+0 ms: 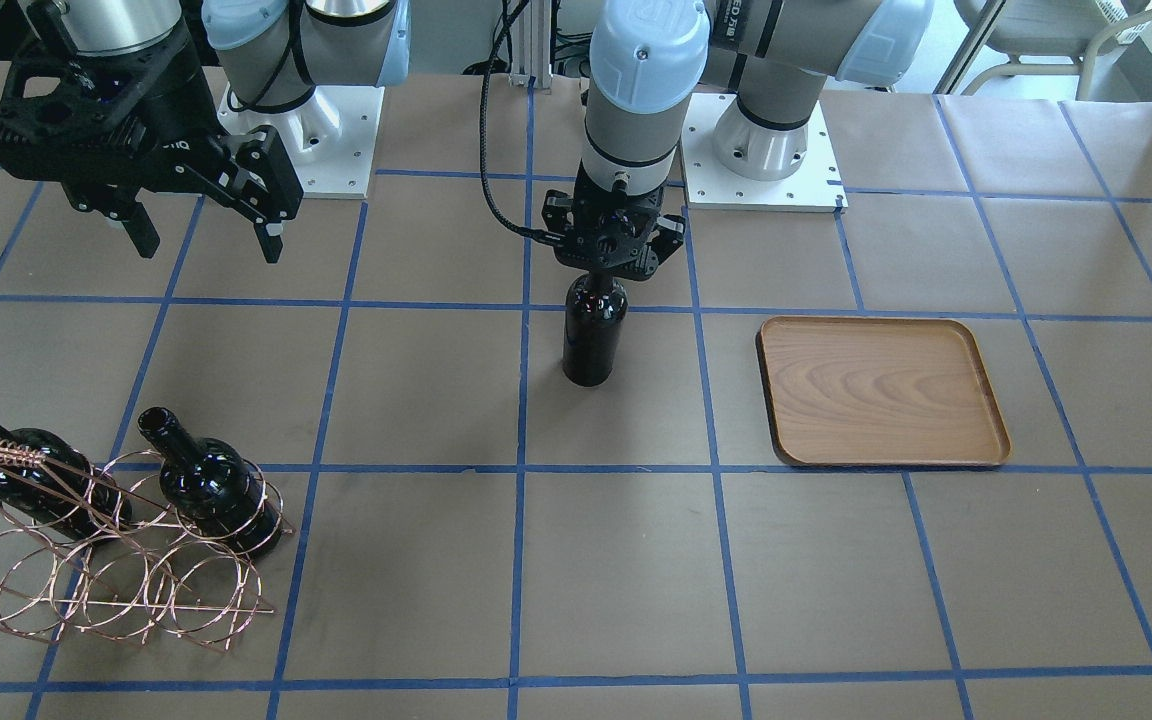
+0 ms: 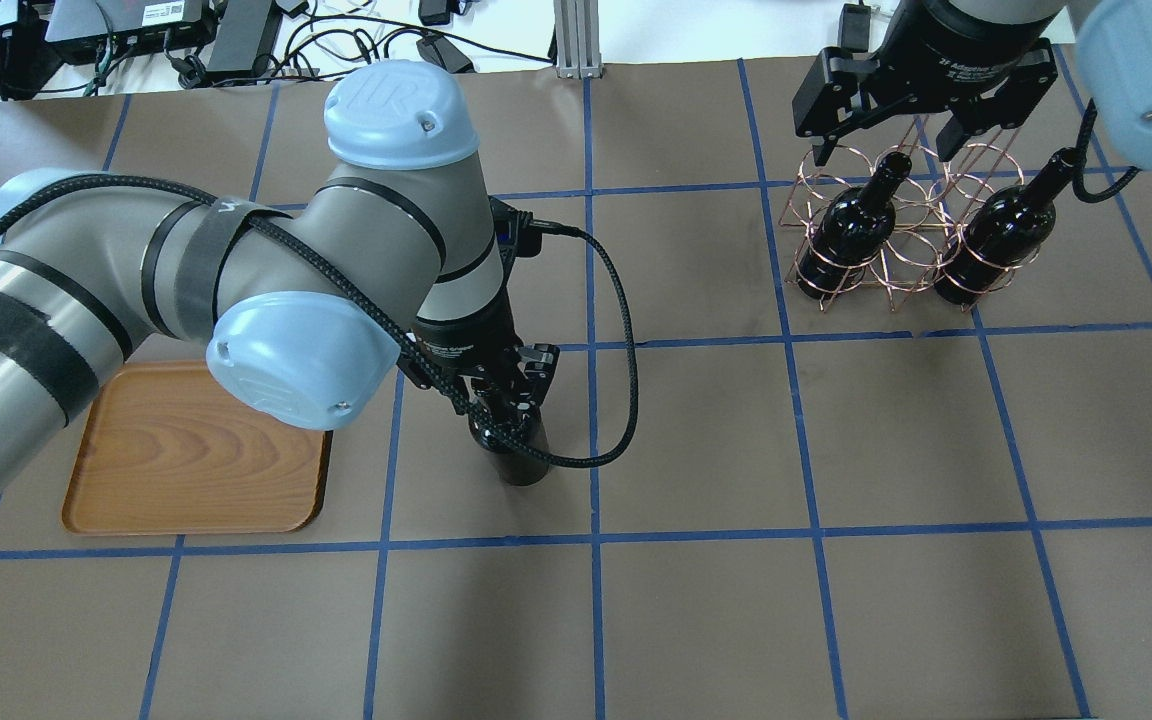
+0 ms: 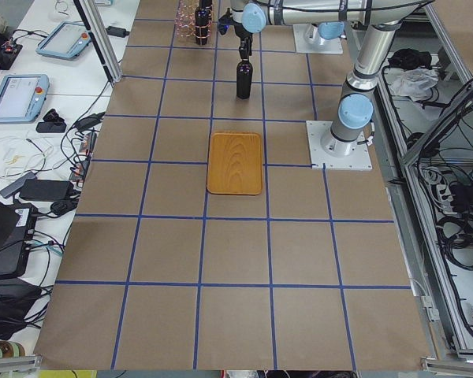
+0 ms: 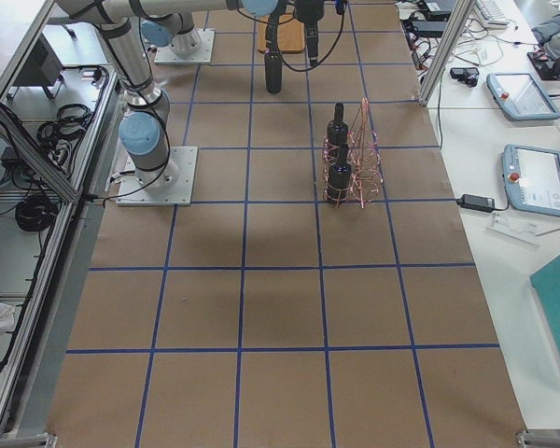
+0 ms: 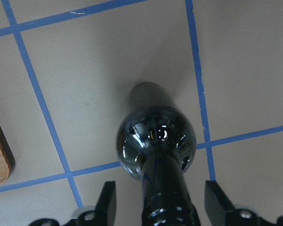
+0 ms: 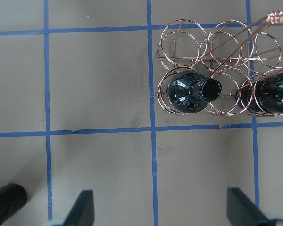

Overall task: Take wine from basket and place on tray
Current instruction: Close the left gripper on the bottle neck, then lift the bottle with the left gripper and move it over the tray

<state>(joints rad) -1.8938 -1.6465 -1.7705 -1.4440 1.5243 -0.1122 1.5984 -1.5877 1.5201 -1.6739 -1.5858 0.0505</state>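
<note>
One wine bottle point(image 1: 594, 335) stands upright on the table, left of the tray point(image 1: 881, 390) in the front-facing view. My left gripper point(image 1: 616, 250) is over it and open. In the left wrist view its fingers point(image 5: 108, 202) straddle the bottle's neck point(image 5: 162, 188) with a gap on each side. Two more bottles point(image 2: 851, 235) point(image 2: 1001, 240) lean in the copper wire basket point(image 2: 896, 230). My right gripper point(image 2: 881, 140) hangs open and empty above the basket. Its wrist view shows the basket point(image 6: 212, 61) and one bottle mouth point(image 6: 210, 89). The tray point(image 2: 196, 450) has nothing on it.
The table is brown paper with a grid of blue tape lines. The arm bases point(image 1: 766, 150) stand on white plates at the robot's side. The left arm's black cable point(image 2: 626, 330) loops beside the standing bottle. Beyond the table's ends are tablets and cables point(image 3: 16, 94).
</note>
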